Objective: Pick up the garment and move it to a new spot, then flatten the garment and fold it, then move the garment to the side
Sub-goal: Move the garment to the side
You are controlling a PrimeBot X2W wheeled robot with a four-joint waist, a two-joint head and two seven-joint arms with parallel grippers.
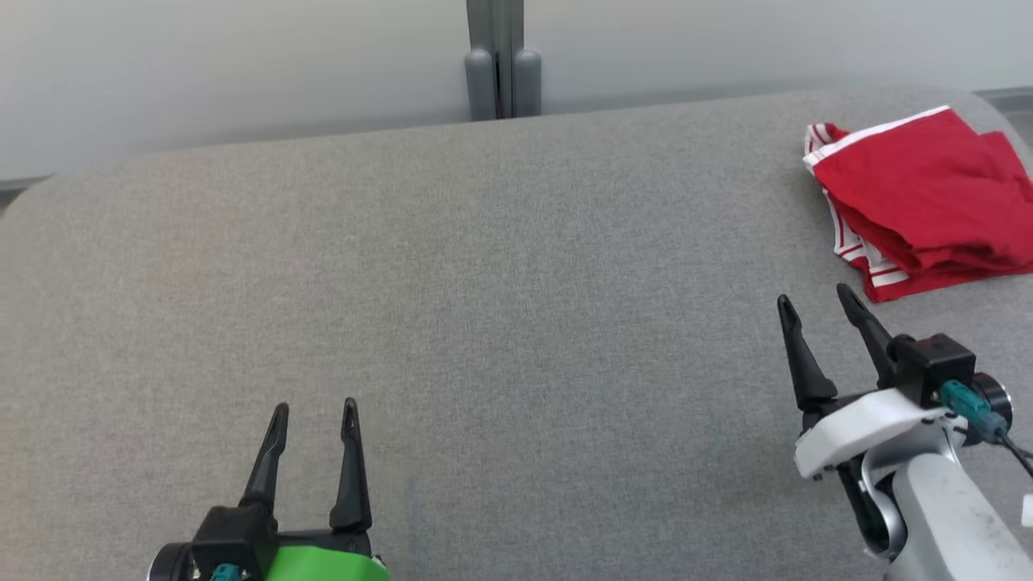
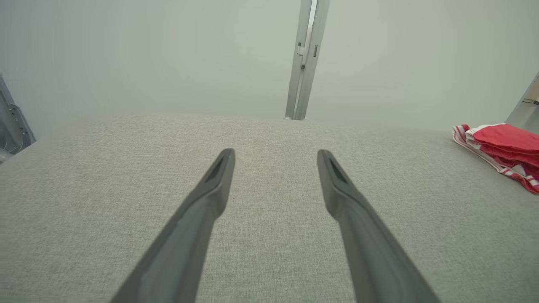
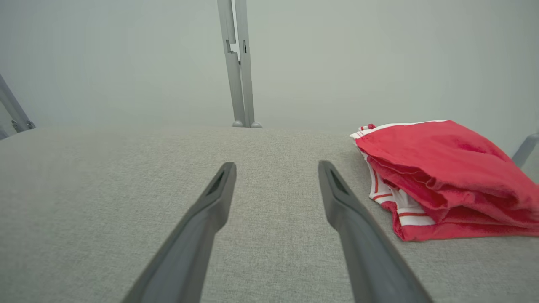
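Looks to be the closing step: finds the folded red cloth garment with white-striped trim (image 1: pixel 928 202) set at the far right of the grey fabric-covered counter (image 1: pixel 484 282). Shows the left pincer (image 1: pixel 315 405) near left, spread wide, gripping nothing; likewise the right pincer (image 1: pixel 813 294), wide, empty, just short of the cloth. Probably calls only for drawing both arms back.

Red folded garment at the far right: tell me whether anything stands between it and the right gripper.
Nothing visible does. The folded red fabric garment with white-striped trim lies on the grey fabric surface, just beyond and to the right of the open right gripper, with bare grey cloth between them.
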